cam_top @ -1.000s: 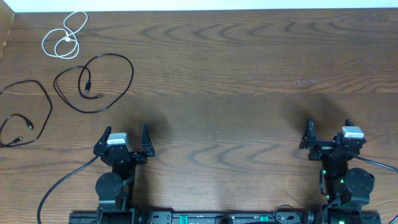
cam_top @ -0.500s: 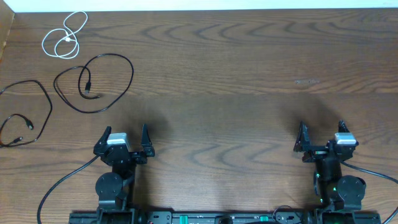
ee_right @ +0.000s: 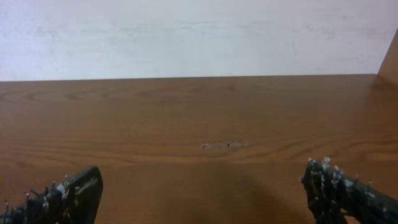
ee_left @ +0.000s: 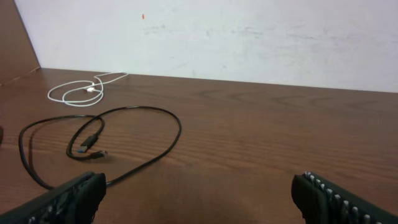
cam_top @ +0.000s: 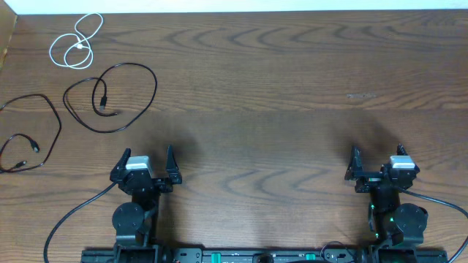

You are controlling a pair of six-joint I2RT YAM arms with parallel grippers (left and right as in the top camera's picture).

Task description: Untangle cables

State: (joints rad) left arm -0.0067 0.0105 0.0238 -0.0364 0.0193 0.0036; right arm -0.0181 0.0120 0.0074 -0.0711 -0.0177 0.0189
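While the wood-grain desk (cam_top: 278, 88) and the white wall (ee_right: 186, 37) are seen unchanged, the right tool (cam_top: 378, 157) has been drawn slightly nearer and leftward since a second ago. It and the left tool (cam_top: 147, 155) are held spread wide, empty. At the far left are laid separately the white cable (cam_top: 79, 47), the looped black cable (cam_top: 99, 95) and the second black cable (cam_top: 34, 145).

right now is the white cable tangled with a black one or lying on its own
On its own: the white cable lies looped at the far left, bare table separating it from the nearest black cable.
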